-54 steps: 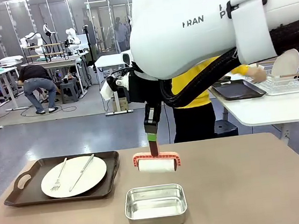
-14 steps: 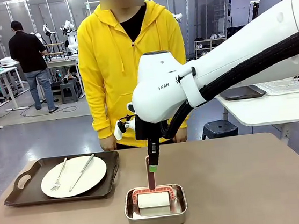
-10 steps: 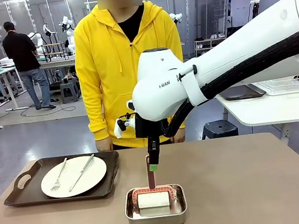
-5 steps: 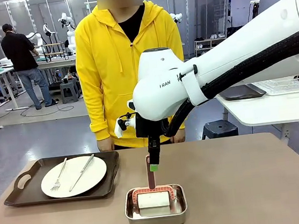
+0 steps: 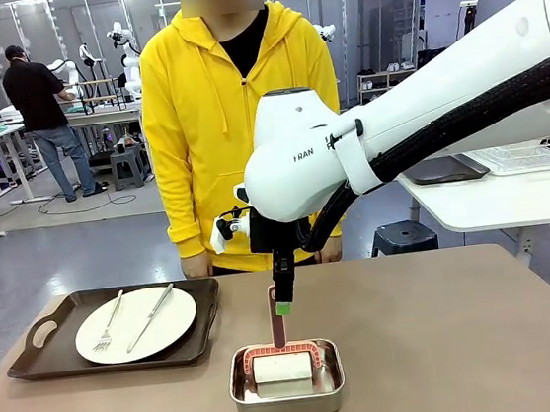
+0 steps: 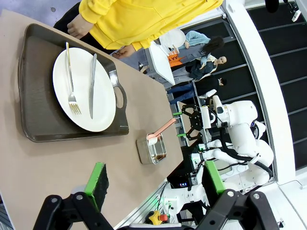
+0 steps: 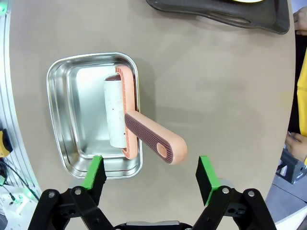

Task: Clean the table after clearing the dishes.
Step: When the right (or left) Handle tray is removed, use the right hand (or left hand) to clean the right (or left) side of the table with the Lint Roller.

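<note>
At the near middle of the table (image 5: 450, 345), a steel pan (image 5: 290, 403) holds a roller (image 5: 281, 367) whose pink handle (image 5: 276, 317) rises from it. Right gripper (image 5: 283, 309) hangs above the pan just beside that handle, jaws spread wide, gripping nothing. Left gripper (image 6: 156, 179), also spread wide and empty, is raised over the table. On the table's left, a brown tray (image 5: 114, 364) carries a white plate (image 5: 176, 322) with a fork (image 5: 109, 322) and knife (image 5: 152, 317). A person (image 5: 236, 121) in yellow stands at the far edge.
</note>
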Controlling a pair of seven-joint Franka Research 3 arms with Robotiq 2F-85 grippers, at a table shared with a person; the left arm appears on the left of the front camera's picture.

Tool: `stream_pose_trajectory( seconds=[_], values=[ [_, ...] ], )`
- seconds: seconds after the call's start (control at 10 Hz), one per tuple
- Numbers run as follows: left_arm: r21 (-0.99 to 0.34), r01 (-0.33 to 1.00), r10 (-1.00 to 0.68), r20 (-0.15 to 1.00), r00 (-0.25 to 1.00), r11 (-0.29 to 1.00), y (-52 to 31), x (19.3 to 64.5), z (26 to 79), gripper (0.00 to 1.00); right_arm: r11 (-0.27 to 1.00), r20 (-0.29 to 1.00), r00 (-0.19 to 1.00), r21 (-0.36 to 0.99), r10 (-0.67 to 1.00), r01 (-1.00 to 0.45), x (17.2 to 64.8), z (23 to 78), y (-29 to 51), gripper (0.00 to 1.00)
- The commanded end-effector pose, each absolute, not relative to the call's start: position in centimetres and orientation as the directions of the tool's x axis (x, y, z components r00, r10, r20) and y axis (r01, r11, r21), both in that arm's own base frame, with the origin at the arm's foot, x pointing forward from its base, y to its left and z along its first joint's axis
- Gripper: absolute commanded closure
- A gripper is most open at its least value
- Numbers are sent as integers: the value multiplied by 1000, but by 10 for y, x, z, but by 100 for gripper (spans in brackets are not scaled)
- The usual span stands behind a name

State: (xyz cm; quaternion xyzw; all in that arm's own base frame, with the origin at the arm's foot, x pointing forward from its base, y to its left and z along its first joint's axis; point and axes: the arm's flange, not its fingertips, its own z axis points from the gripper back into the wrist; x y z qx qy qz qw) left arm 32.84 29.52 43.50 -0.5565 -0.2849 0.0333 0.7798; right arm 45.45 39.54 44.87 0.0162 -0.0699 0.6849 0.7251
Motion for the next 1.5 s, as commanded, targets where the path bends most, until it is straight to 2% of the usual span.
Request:
stream_pose_trajectory(
  seconds=[0.0, 0.4, 0.6, 0.8, 1.0, 1.1, 1.2, 1.3, 1.4],
  values=[
    [-887, 269, 369, 410, 834, 376, 297, 325, 437, 0, 60, 124, 50, -73, 991, -996, 454, 449, 396, 5],
    [-887, 269, 369, 410, 834, 376, 297, 325, 437, 0, 61, 124, 52, -72, 991, -995, 454, 449, 395, 5],
    [-887, 269, 369, 410, 834, 376, 297, 325, 437, 0, 255, 259, 271, 94, 927, -962, 463, 484, 368, 5],
    [-887, 269, 369, 410, 834, 376, 297, 325, 437, 0, 376, 337, 434, 227, 836, -899, 473, 498, 353, 5],
    [-887, 269, 369, 410, 834, 376, 297, 325, 437, 0, 401, 430, 571, 426, 699, -811, 475, 500, 319, 5],
    [-887, 269, 369, 410, 834, 376, 297, 325, 437, 0, 397, 482, 657, 538, 579, -744, 470, 495, 285, 5],
    [-887, 269, 369, 410, 834, 376, 297, 325, 437, 0, 414, 562, 729, 601, 390, -684, 459, 487, 242, 5],
    [-887, 269, 369, 410, 834, 376, 297, 325, 437, 0, 400, 539, 796, 688, 277, -605, 450, 466, 213, 5],
    [-887, 269, 369, 410, 834, 376, 297, 325, 437, 0, 313, 499, 851, 792, 162, -524, 444, 458, 189, 5]
  ],
)
